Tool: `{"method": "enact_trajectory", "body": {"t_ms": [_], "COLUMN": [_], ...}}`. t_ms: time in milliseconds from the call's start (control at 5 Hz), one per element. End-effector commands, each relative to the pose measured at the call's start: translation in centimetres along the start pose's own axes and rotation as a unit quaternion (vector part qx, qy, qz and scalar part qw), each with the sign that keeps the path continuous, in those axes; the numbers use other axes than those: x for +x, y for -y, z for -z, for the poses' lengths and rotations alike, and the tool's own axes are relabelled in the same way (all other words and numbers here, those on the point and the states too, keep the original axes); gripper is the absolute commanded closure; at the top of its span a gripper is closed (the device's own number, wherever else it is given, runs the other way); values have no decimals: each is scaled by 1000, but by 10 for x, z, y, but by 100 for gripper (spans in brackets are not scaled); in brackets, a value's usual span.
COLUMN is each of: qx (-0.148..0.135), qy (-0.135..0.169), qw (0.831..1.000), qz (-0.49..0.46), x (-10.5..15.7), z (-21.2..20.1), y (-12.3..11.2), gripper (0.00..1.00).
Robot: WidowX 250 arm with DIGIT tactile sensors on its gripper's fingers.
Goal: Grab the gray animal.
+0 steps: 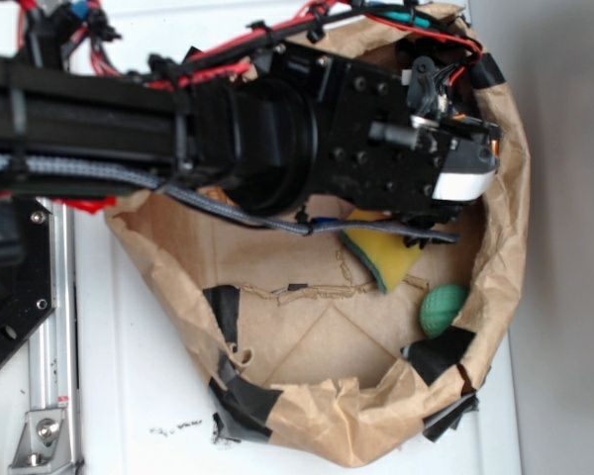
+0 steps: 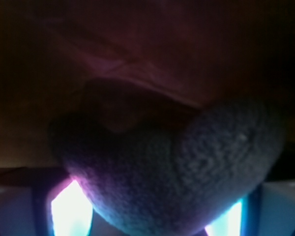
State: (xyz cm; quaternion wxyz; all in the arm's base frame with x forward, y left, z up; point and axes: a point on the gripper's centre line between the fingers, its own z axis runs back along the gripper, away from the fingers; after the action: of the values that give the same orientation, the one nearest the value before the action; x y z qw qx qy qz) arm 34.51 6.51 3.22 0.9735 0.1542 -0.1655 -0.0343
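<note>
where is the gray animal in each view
Exterior: not visible; the arm and tool cover the upper part of the paper bowl, where it may lie.
Wrist: the gray animal fills the lower centre and right, close to the lens, a fuzzy dark rounded lobe between the glowing fingers.
Shared landmark: the brown paper, dim behind the animal at the top of the wrist view.

A black robot arm (image 1: 178, 119) reaches from the left of the frame across the top of a crumpled brown paper nest (image 1: 327, 416) patched with black tape (image 1: 240, 401). Its gripper (image 1: 465, 163) sits at the upper right, its opening hidden. Below it lie a yellow-and-green sponge (image 1: 386, 252) and, lower right, a small green ball (image 1: 443, 309).
</note>
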Motion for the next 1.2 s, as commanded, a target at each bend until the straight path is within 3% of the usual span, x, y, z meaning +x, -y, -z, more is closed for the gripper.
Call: {"method": "enact_trajectory", "body": {"t_ms": [0, 400, 600, 800, 1000], "qx": [-29, -106, -121, -132, -149], "qy": [5, -63, -85, -132, -113], "qw": [1000, 992, 989, 981, 980], "qz": [-10, -21, -13, 57, 61], "x": [7, -12, -15, -21, -24], "z": [-50, -153, -166, -172, -181], "y": [-5, 4, 12, 30, 43], "gripper": [100, 100, 100, 100, 100]}}
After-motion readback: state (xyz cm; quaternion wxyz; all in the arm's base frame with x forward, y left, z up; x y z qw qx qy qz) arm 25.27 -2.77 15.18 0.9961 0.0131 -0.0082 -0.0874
